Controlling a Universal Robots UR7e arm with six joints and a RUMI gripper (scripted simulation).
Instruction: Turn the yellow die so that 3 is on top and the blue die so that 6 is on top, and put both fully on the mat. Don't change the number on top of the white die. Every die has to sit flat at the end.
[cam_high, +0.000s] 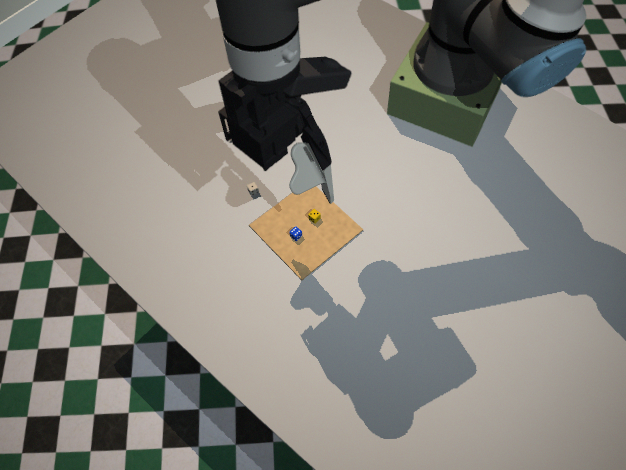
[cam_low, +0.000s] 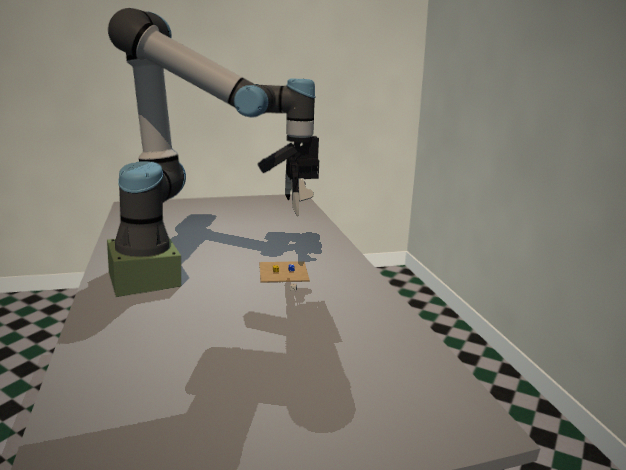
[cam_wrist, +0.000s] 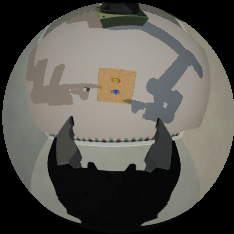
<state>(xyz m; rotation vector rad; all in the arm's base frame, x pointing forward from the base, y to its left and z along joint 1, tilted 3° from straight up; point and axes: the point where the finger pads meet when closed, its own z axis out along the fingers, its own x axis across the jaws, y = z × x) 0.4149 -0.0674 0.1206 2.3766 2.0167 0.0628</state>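
Walls: plain, pale greenish, meeting in corner | Low along walls: white skirting board | Floor: checkered in black, green and whitish | Counter: long, beige-grey, straight-edged | Light: rather dim, with shadows in brown and blue-grey

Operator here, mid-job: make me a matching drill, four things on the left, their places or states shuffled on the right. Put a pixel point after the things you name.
Things:
1. yellow die (cam_high: 314, 216) (cam_low: 275, 269) (cam_wrist: 116, 80)
2. white die (cam_high: 253, 190) (cam_low: 293, 286) (cam_wrist: 86, 89)
3. gripper (cam_high: 309, 187) (cam_low: 297, 204) (cam_wrist: 114, 117)
4. mat (cam_high: 273, 227) (cam_low: 270, 277) (cam_wrist: 106, 95)

Places or states:
A. off the mat, on the table (cam_high: 176, 242) (cam_low: 217, 313) (cam_wrist: 75, 112)
B. open, raised above the table
C. under two dice
D. on the mat, beside the blue die (cam_high: 295, 233) (cam_low: 291, 268) (cam_wrist: 116, 92)

Pairs: 1-D, 2-A, 3-B, 4-C
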